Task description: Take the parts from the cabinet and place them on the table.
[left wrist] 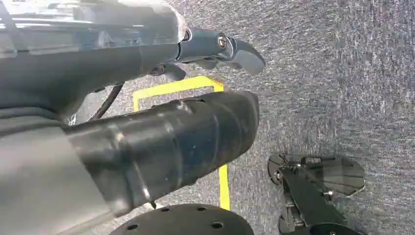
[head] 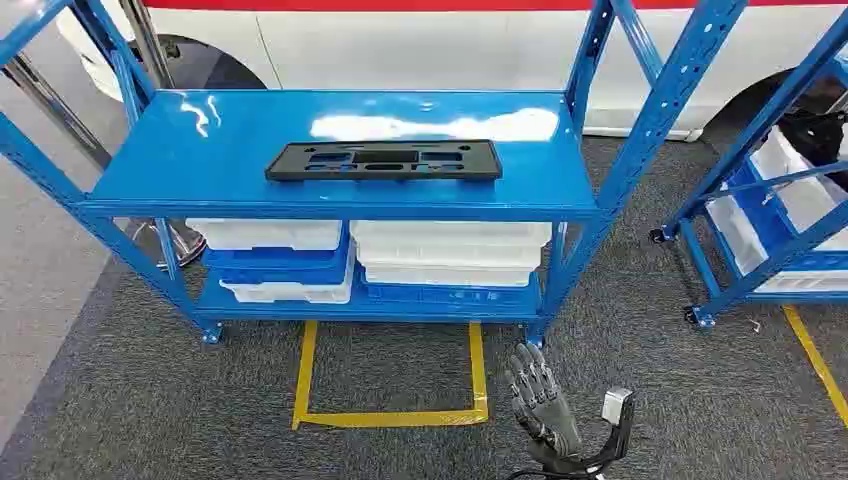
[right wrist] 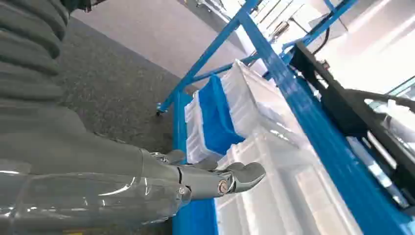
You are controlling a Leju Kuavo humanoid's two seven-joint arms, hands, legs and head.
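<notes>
A flat black plastic part (head: 383,160) with cut-outs lies across the middle of the top shelf of the blue cabinet (head: 180,160). The right wrist view shows the same black part (right wrist: 352,112) from below and the side. My right hand (head: 540,400) is low in front of the cabinet's right front leg, well below the shelf, with its fingers stretched out and nothing in them. In the right wrist view my right hand (right wrist: 205,178) points at the bins on the lower shelf. My left hand (left wrist: 210,49) hangs over the grey carpet and holds nothing.
White and blue bins (head: 450,250) are stacked on the lower shelf (head: 370,305). A second blue rack (head: 760,230) on castors stands at the right. A yellow tape square (head: 390,415) marks the carpet before the cabinet. A white car (head: 400,40) is behind.
</notes>
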